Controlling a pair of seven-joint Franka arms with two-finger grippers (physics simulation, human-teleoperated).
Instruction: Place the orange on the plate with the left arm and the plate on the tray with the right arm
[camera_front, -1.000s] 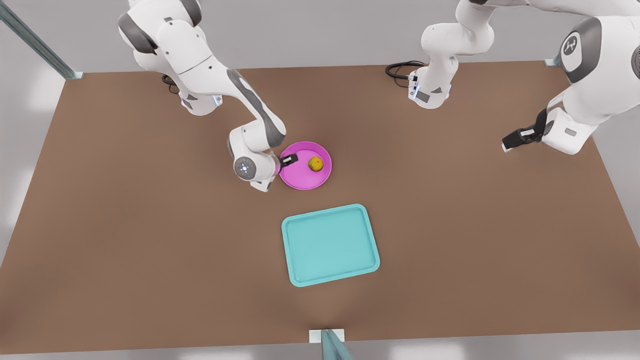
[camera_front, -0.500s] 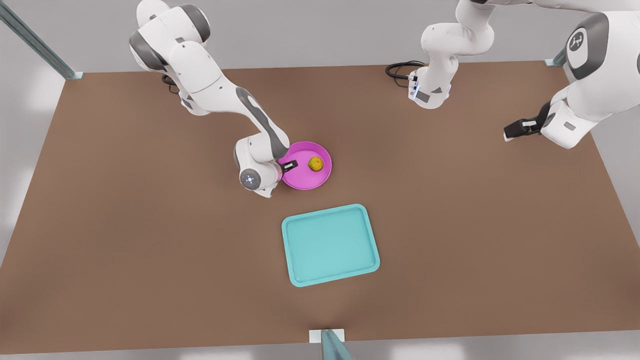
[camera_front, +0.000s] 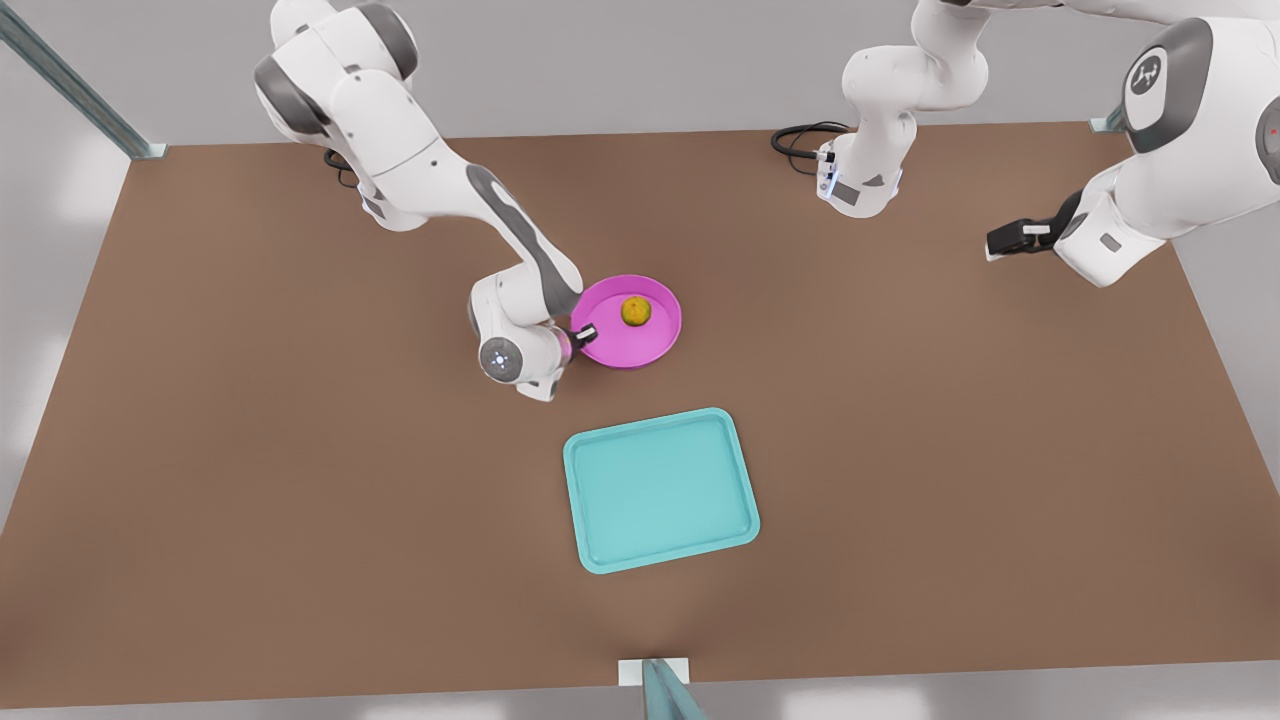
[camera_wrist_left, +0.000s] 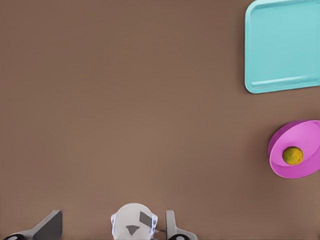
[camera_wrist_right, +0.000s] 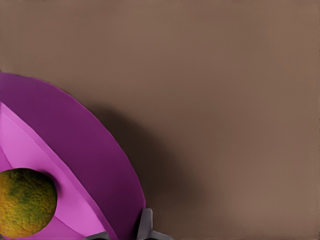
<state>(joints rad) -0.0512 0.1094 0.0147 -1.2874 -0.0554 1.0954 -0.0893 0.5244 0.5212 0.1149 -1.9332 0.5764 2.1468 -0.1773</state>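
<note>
The pink plate (camera_front: 620, 346) hangs tilted just above the table, and my right gripper (camera_front: 583, 335) is shut on the rim at the front view's left side. The orange (camera_front: 636, 311) lies inside the plate. The right wrist view has the plate (camera_wrist_right: 90, 150) and the orange (camera_wrist_right: 25, 202) close up, with the rim held in my right gripper (camera_wrist_right: 122, 232). The teal tray (camera_front: 660, 490) lies flat nearer the front edge. My left gripper (camera_front: 1010, 240) waits open, high at the front view's right. From there the left wrist view looks down on the tray (camera_wrist_left: 285, 45), the plate (camera_wrist_left: 300, 170) and the orange (camera_wrist_left: 292, 155).
A black cable (camera_front: 800, 135) loops by the arm base (camera_front: 860, 185) at the table's far edge. Metal frame posts stand at the far left corner (camera_front: 70, 80) and the middle of the front edge (camera_front: 665, 690).
The right gripper has shut on the plate's rim and raised it off the table, tilted, with the orange still inside. The left arm has drawn back toward the table's far edge.
</note>
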